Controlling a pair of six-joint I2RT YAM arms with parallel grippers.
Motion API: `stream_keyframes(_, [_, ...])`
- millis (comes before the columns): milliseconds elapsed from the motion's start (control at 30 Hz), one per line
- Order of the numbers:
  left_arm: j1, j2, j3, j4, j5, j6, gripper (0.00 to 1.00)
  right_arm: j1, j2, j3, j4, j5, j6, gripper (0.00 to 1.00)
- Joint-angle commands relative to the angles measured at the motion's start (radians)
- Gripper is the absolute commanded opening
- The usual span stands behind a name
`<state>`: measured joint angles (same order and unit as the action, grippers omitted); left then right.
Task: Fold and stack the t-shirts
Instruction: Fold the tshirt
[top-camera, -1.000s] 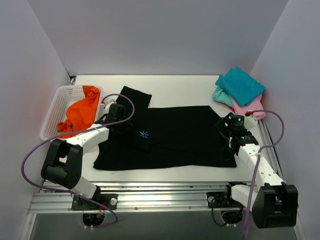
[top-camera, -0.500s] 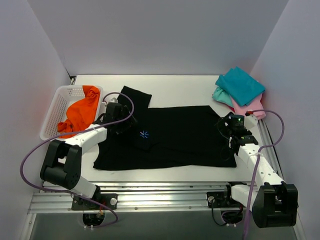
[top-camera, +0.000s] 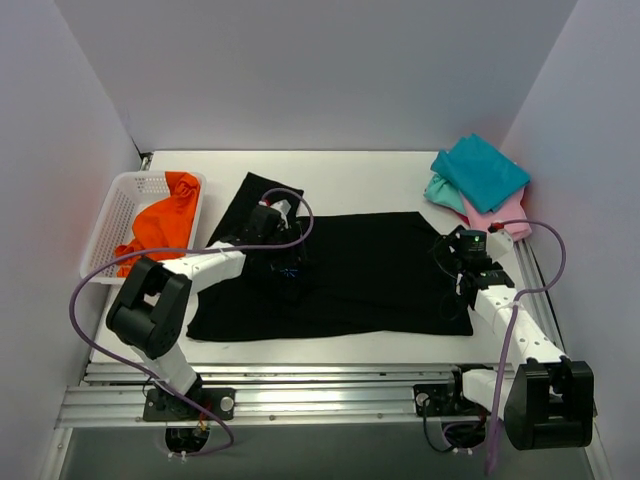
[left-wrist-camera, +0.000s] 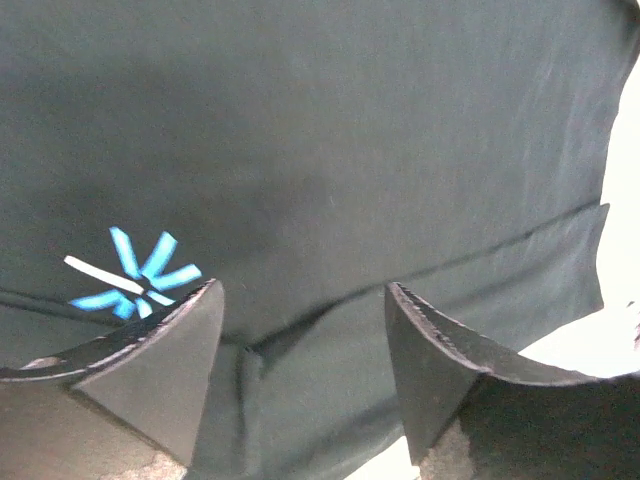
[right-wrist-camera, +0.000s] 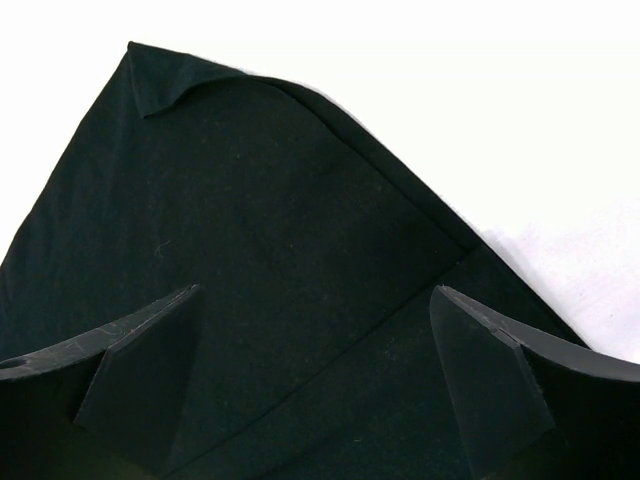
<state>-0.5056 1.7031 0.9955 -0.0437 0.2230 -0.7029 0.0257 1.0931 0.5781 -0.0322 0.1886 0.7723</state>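
A large black t-shirt (top-camera: 370, 270) lies spread flat across the middle of the table, one sleeve (top-camera: 255, 200) reaching toward the back left. My left gripper (top-camera: 289, 264) hovers open over its left-middle part. In the left wrist view the left gripper (left-wrist-camera: 302, 290) has only black t-shirt cloth (left-wrist-camera: 350, 150) under the gap, and the light-blue starburst mark (left-wrist-camera: 135, 280) sits by the left finger. My right gripper (top-camera: 456, 256) stands open over the shirt's right edge; in its own view the right gripper (right-wrist-camera: 317, 292) holds nothing above the black t-shirt cloth (right-wrist-camera: 250, 220). Teal (top-camera: 482, 170) and pink (top-camera: 497, 216) t-shirts are stacked at the back right. An orange t-shirt (top-camera: 165, 225) lies in the basket.
A white mesh basket (top-camera: 118, 210) stands at the left edge of the table. White walls close in the back and both sides. Bare white tabletop (right-wrist-camera: 520, 120) shows beyond the black shirt's corner, which is slightly curled (right-wrist-camera: 160, 92).
My left arm has swung right from the shirt's left side to above the starburst mark, and its jaws have opened wider. The right arm has barely moved.
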Motion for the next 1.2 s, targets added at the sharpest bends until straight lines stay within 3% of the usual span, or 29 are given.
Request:
stream_keyframes(0, [-0.048,-0.031,-0.015,-0.092,-0.035,0.029,0.72,-0.003,0.001,-0.009,0.012,0.034,-0.018,0.90])
stream_keyframes(267, [-0.096,-0.092,-0.087,-0.225,-0.194,0.036,0.69,-0.003,0.010,-0.012,0.015,0.032,-0.022,0.90])
stream_keyframes(667, [-0.096,-0.062,-0.124,-0.194,-0.258,0.013,0.62,-0.003,0.014,-0.017,0.020,0.023,-0.025,0.89])
stream_keyframes(1000, [-0.096,0.001,-0.126,-0.176,-0.272,0.000,0.27,-0.003,0.022,-0.012,0.020,0.028,-0.033,0.89])
stream_keyframes(1167, [-0.096,0.001,-0.126,-0.180,-0.287,-0.010,0.03,-0.003,0.022,-0.018,0.021,0.028,-0.033,0.89])
